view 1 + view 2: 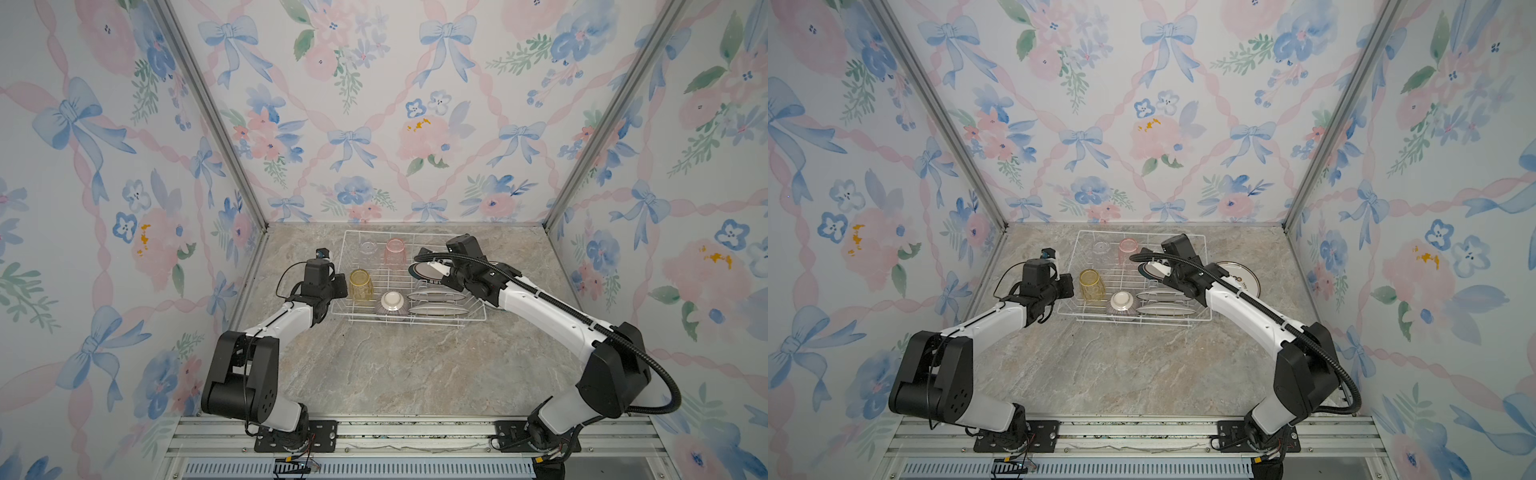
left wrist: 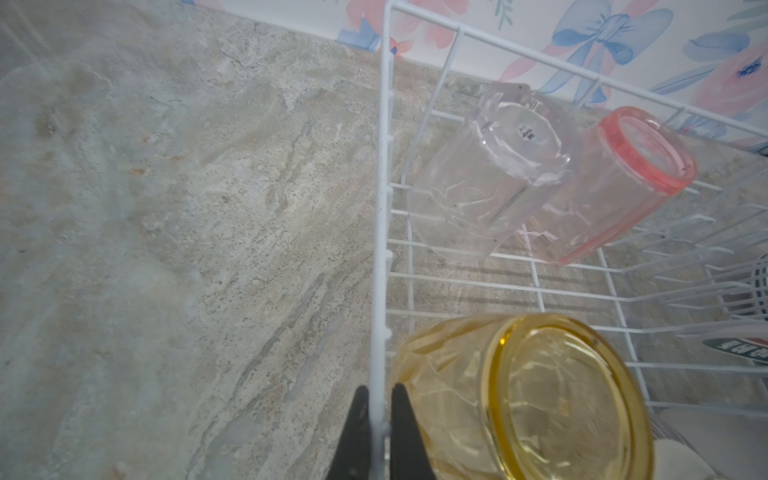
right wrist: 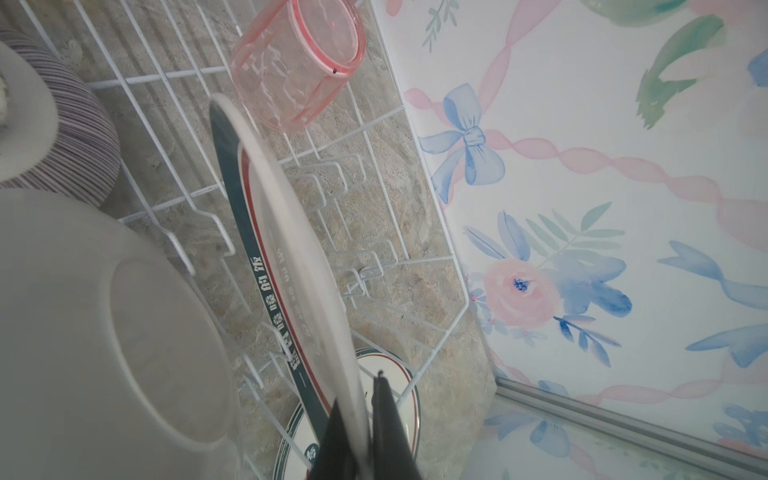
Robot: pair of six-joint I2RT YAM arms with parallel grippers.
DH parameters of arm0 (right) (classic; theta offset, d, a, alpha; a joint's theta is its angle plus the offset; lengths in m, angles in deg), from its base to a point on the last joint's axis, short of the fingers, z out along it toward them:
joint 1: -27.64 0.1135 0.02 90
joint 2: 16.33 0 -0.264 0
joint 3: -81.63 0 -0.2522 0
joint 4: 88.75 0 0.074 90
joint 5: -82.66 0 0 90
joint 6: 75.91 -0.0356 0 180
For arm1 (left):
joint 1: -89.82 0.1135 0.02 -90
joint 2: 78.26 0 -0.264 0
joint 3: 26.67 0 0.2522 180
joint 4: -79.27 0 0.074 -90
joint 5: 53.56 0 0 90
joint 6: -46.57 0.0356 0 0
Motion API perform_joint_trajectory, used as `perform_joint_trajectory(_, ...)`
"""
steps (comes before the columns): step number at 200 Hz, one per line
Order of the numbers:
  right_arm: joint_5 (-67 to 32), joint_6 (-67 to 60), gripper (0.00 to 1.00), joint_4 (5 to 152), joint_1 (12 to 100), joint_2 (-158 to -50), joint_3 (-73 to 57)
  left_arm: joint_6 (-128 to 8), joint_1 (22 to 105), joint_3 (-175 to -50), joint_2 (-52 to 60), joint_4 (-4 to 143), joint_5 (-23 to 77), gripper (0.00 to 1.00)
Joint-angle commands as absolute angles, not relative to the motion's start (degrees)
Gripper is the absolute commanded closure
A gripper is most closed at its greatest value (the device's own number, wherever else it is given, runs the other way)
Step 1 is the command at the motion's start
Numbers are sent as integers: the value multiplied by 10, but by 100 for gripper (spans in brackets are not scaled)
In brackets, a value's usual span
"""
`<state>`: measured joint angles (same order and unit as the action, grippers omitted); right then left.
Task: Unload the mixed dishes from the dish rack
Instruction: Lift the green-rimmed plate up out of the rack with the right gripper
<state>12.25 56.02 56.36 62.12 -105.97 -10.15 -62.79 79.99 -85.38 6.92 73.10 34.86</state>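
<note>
The white wire dish rack (image 1: pixel 415 319) sits at the back of the table. My left gripper (image 2: pixel 380 388) is shut on the rack's left rim wire (image 2: pixel 381 249), beside the upturned yellow tumbler (image 2: pixel 540 395). My right gripper (image 3: pixel 359 390) is shut on the edge of a dark-rimmed white plate (image 3: pixel 282 216), held tilted above the rack's plate slots (image 1: pixel 422 271). Two more plates (image 1: pixel 436 296) stand on edge in the slots. A clear tumbler (image 1: pixel 368 248), a pink tumbler (image 1: pixel 395 250) and a purple-striped bowl (image 1: pixel 391 305) rest upside down in the rack.
Another plate (image 1: pixel 1246 278) lies flat on the marble table just right of the rack, partly under my right arm. Flowered walls close in the back and both sides. Open tabletop (image 1: pixel 415 365) stretches in front of the rack.
</note>
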Motion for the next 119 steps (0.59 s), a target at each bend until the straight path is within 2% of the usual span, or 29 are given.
perform_joint_trajectory(1, 127, 475, 100, 669, 606, -1018, -107, -632, 798, -855, 74, 697, 346, 100)
perform_joint_trajectory(56, 153, 447, 100, 747, 590, -964, -144, -632, 799, -857, 76, 698, 345, 100)
perform_joint_trajectory(89, 116, 383, 100, 748, 558, -930, -148, -633, 798, -855, 76, 698, 345, 100)
perform_joint_trajectory(119, 52, 288, 100, 730, 494, -902, -146, -633, 798, -855, 77, 699, 344, 100)
